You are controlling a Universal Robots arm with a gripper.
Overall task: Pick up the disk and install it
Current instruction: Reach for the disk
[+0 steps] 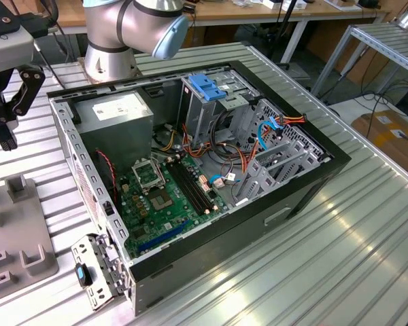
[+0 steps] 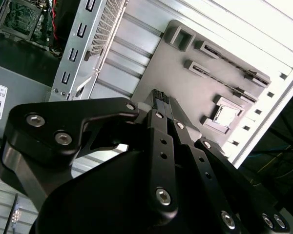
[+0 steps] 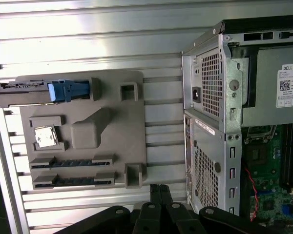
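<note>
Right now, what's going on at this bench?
The UR arm's gripper hangs shut and empty above the grey fixture tray, beside the open PC case. In the first wrist view, the disk stands on edge at one corner of that tray, well apart from the gripper. It has not been picked up yet.

In the first wrist view I see the disk (image 3: pixel 34 95) only edge-on, its far end cut off by the frame. The grey tray (image 1: pixel 34 231) runs off the exterior view's left.
</note>
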